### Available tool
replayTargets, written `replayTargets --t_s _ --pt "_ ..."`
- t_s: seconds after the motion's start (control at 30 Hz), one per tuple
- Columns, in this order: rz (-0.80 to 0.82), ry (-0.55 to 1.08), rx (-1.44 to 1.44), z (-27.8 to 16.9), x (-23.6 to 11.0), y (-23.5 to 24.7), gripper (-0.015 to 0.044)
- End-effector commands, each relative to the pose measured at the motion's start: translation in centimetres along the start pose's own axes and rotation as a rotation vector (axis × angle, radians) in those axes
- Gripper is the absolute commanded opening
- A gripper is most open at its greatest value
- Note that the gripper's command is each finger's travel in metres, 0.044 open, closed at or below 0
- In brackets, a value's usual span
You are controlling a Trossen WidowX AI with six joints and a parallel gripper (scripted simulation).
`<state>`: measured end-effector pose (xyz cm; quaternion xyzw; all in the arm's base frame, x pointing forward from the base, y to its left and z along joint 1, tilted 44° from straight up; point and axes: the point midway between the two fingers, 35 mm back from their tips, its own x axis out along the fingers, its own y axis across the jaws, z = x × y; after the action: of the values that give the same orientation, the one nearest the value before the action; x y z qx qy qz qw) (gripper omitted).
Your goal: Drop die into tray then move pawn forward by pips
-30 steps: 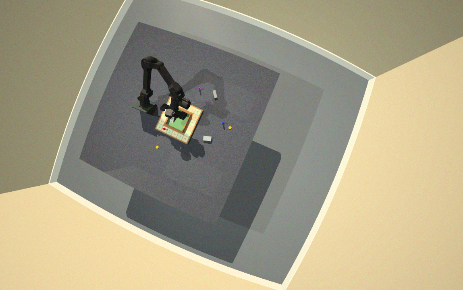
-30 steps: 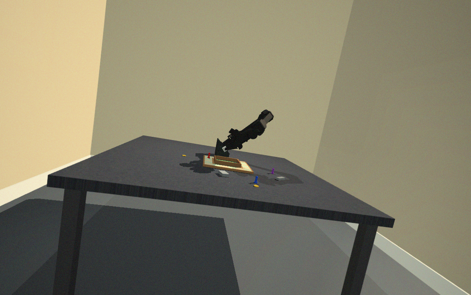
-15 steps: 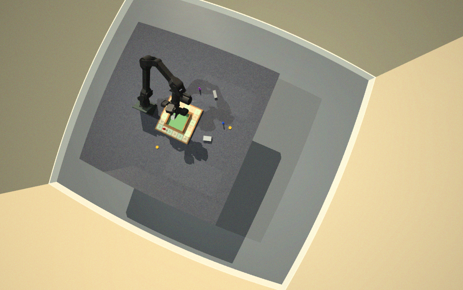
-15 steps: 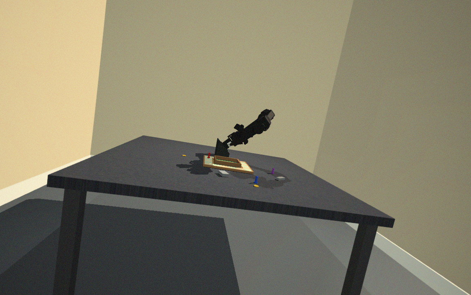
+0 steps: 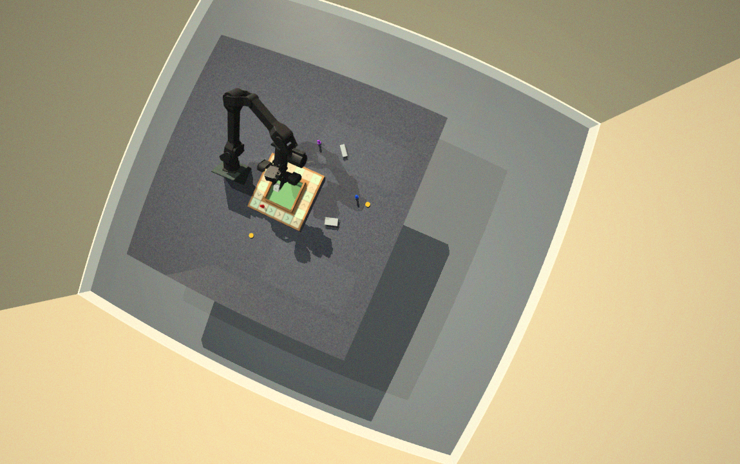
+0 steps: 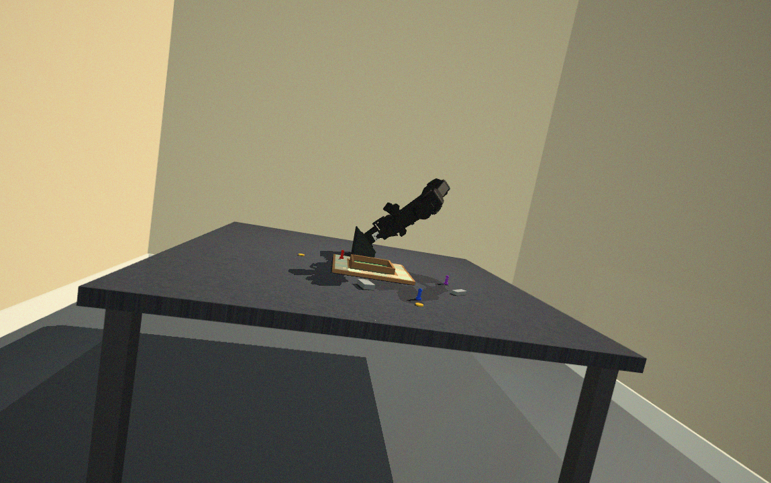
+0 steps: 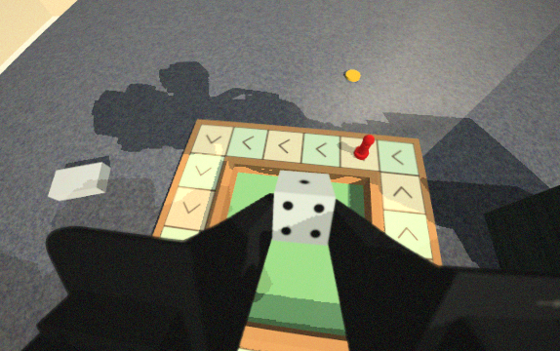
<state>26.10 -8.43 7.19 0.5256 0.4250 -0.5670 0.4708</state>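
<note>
My gripper (image 7: 301,204) (image 5: 275,184) is shut on the white die (image 7: 303,210). It holds the die above the green dice tray (image 7: 300,275) (image 5: 287,199) (image 6: 373,264), near the tray's far wall in the wrist view. The die's face toward the wrist camera shows four pips; the face above it shows one. The board (image 7: 202,171) (image 5: 314,180) (image 6: 402,277) is a ring of arrow squares around the tray. The red pawn (image 7: 364,147) (image 5: 261,205) (image 6: 341,254) stands upright on a square in the far row, second from the right corner in the wrist view.
Around the board, a grey block (image 7: 79,180) (image 5: 331,221), a second grey block (image 5: 343,151), yellow discs (image 7: 352,75) (image 5: 250,234) (image 5: 367,204), a blue pawn (image 5: 357,197) (image 6: 419,293) and a purple pawn (image 5: 319,143) (image 6: 446,280) lie or stand on the table. The arm's base stands just behind the board.
</note>
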Motion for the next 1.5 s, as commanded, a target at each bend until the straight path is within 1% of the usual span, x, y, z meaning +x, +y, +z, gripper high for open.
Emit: replayTargets --t_s 0.0,1.17,1.47 --pt "0.002 -0.007 -0.003 0.13 -0.10 0.07 0.0000" --pt "0.000 0.000 0.000 0.00 -0.01 0.01 0.0000" --pt "0.001 -0.001 0.000 0.24 -0.22 0.03 0.0236"
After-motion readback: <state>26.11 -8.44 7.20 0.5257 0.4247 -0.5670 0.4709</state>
